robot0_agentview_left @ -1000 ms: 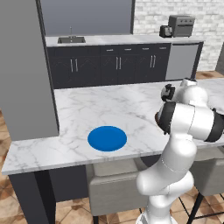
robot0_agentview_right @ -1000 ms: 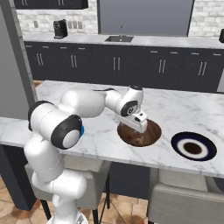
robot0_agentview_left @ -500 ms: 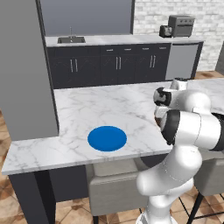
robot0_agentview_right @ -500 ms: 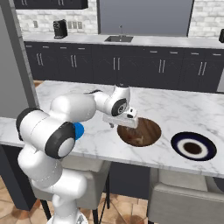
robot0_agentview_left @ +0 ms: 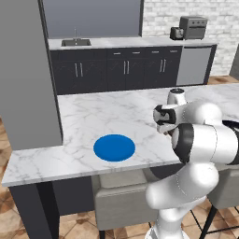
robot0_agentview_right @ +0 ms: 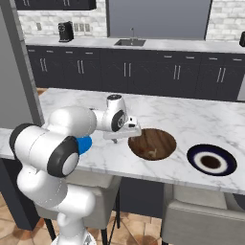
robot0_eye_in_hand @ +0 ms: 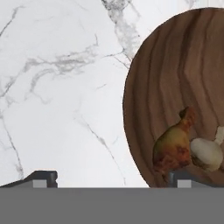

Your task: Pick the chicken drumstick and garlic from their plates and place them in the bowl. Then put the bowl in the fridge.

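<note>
My table (robot0_agentview_right: 191, 112) is white marble with grey veins. On it, in front of me, sits the brown wooden bowl (robot0_agentview_right: 160, 139). To its right, a little apart, lies the dark navy plate (robot0_agentview_right: 212, 160) with its pale ring. Over to my left, near the front edge, lies the plain blue plate (robot0_agentview_left: 114, 147).

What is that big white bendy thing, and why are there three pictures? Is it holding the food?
It is a robot arm in a pretend kitchen. Two pictures come from cameras behind it, one on each side. The third comes from a camera on its claw, looking down. On the marble counter lie a blue plate, a dark plate and a wooden bowl. The drumstick and garlic sit in the bowl. The claw is open and holds nothing.
</note>
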